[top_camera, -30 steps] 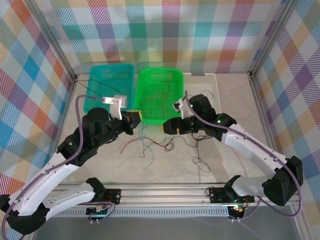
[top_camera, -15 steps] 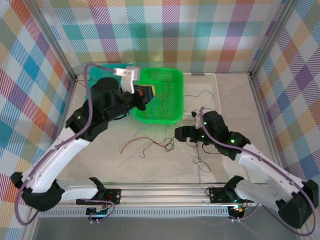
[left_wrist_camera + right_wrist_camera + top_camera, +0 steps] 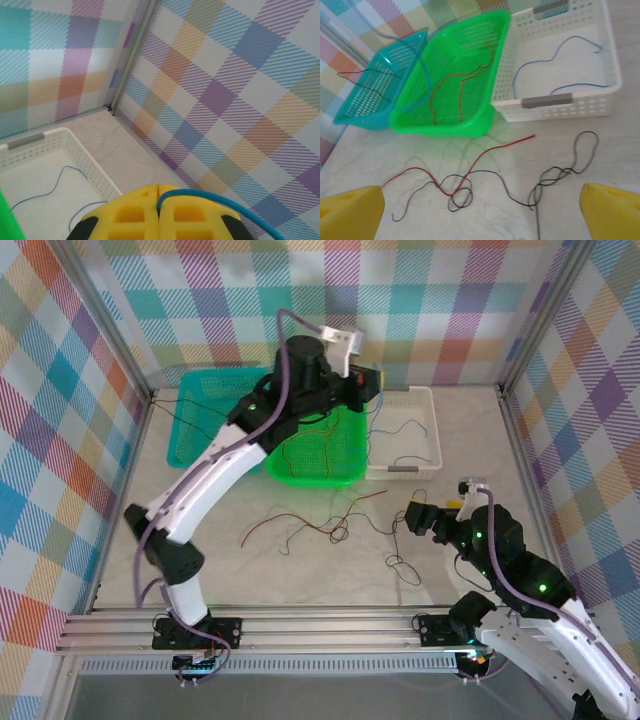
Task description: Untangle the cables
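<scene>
High above the seam between the green basket and the white tray, my left gripper is shut on a thin blue cable that comes out between its yellow fingers and trails off to the right. Low at the near right, my right gripper stands open and holds nothing. In front of it on the table lie a red cable and black cables, looped over one another.
The white tray holds a blue wire. Brownish orange wires lie in the green basket. A black wire sits in the teal basket at the back left. Plaid walls enclose the table.
My left arm rose and swung right, from the table's middle to above the baskets, pulling the blue cable up. My right gripper opened and drew back toward the near right.
</scene>
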Motion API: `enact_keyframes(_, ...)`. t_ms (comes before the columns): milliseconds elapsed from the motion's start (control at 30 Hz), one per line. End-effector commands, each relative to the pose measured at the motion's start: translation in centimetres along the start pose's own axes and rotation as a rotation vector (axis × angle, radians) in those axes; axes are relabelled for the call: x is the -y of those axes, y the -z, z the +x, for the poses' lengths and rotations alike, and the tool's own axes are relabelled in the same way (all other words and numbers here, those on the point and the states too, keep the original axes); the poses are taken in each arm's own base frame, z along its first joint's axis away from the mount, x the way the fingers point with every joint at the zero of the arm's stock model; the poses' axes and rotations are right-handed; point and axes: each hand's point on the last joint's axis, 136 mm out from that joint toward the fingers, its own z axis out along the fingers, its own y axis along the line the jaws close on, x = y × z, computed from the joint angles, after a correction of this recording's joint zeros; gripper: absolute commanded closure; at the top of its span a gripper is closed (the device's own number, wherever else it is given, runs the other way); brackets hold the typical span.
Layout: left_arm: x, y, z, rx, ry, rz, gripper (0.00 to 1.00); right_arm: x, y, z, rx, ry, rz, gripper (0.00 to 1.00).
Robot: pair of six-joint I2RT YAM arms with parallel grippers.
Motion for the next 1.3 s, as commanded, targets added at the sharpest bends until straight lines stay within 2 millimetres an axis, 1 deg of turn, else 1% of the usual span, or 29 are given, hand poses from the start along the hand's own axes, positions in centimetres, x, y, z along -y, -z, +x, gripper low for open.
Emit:
enact_keyframes(0,0.8,-3.4,-0.2,0.012,-0.026,0.078,1.00,1.6,1.2,0.0,0.001,0.033,0.073,0.00)
enact_keyframes(133,-0.8,-8.2,1.0,0.001,-0.024,0.074,1.00,1.8,2.0,0.1,-0.006,0.063,0.070,0.00)
enact_keyframes(233,-2.3,-11.1,1.9,0.000,-0.012,0.065,1.00,1.6,2.5,0.2,-0.004,0.084,0.046,0.00)
enact_keyframes(267,-2.6,-11.7,2.1,0.007,-0.012,0.059,1.00,1.5,2.6,0.3,-0.004,0.090,0.032,0.00)
enact_keyframes(433,-6.5,-14.9,4.3,0.026,0.013,-0.012,1.00,1.1,3.4,1.0,-0.009,0.098,-0.027,0.00)
enact_keyframes(567,-9.0,-17.0,6.5,0.018,0.042,-0.052,1.00,0.5,3.8,1.3,-0.009,0.102,-0.077,0.00)
enact_keyframes(733,-11.4,-19.3,10.5,-0.037,0.079,-0.090,1.00,0.3,3.4,1.7,-0.021,0.108,-0.091,0.00)
enact_keyframes(833,-12.8,-20.2,12.8,-0.074,0.080,-0.127,1.00,0.2,3.1,1.9,-0.029,0.109,-0.093,0.00)
enact_keyframes(900,-13.6,-20.4,13.6,-0.084,0.083,-0.145,1.00,0.2,3.2,1.9,-0.029,0.111,-0.094,0.00)
enact_keyframes(967,-13.4,-20.1,12.8,-0.072,0.073,-0.153,1.00,0.3,3.3,1.9,-0.025,0.112,-0.092,0.00)
enact_keyframes(1000,-13.2,-19.6,11.7,-0.057,0.071,-0.158,1.00,0.3,3.3,1.9,-0.022,0.111,-0.093,0.00)
enact_keyframes(1067,-11.9,-18.5,9.4,-0.018,0.060,-0.136,1.00,0.3,3.3,1.9,-0.020,0.111,-0.093,0.00)
enact_keyframes(1200,-8.9,-15.5,3.9,0.071,0.023,-0.103,1.00,0.3,3.0,1.9,-0.024,0.115,-0.088,0.00)
enact_keyframes(1267,-7.6,-14.1,1.9,0.102,0.001,-0.089,1.00,0.3,2.9,2.0,-0.026,0.118,-0.087,0.00)
